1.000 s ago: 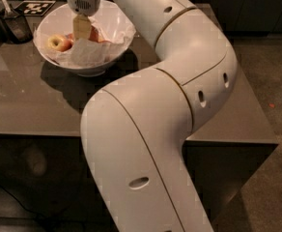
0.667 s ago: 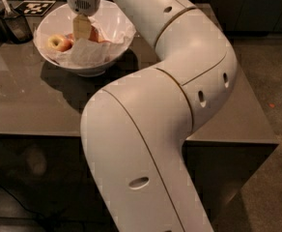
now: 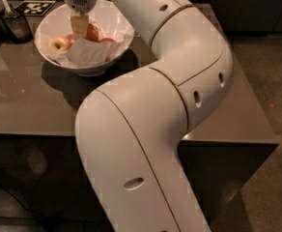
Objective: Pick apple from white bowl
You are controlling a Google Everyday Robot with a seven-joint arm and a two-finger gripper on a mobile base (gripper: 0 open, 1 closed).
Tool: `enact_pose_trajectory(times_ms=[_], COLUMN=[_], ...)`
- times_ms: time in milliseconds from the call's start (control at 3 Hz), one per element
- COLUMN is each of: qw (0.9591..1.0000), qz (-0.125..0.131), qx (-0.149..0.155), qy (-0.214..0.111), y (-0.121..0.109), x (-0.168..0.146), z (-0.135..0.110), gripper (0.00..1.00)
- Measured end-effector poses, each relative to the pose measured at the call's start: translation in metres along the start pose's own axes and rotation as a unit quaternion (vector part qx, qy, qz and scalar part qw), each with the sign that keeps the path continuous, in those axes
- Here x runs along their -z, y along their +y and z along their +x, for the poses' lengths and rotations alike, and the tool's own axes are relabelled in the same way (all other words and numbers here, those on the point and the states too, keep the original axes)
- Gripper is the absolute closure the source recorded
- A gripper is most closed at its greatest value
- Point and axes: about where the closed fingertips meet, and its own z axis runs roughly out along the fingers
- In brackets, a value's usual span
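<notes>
Far to the left of the end effector, at the bench's back corner, stands a dark container [image 3: 14,25] with a pale-handled utensil [image 3: 2,1] leaning out of it. Just right of that, still left of the end effector and behind the bowl's rim, a black-and-white marker card [image 3: 35,7] lies flat. The white bowl [image 3: 119,25] sits on the grey bench [image 3: 39,100], directly beneath the end effector. Inside it, down and to the left of the end effector, a yellow apple [image 3: 58,43] rests against the near-left wall, well apart from the tool. The end effector [image 3: 79,32] hangs at a slant from above, lowered into the bowl – its pale tip sits below the rim line, near the bowl's middle. Whether it is apart, together or clamped on anything cannot be told from this angle. The reddish apple [image 3: 94,33] lies immediately to its right and partly behind it, inside the bowl; contact between the two cannot be confirmed. Crumpled paper [image 3: 85,53] lines the bowl below and in front of the end effector, its folds covering the lower part of the fruit. A further reddish patch shows to the lower right of the end effector, beside the paper – separate fruit or not, undetermined. The white arm [image 3: 179,62] runs from the end effector rightward, bends, and doubles back down across the foreground.
</notes>
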Motion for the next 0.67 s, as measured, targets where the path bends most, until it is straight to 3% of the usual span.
enact_pose_trajectory(times_ms=[333,667], qw=[0.9999,0.9999], qz=[0.004,0.004], qx=[0.012,0.012], qy=[0.005,0.005], y=[-0.0016,-0.0017], x=[0.0061,0.0061], z=[-0.0124,-0.0126], gripper=[0.80,0.76])
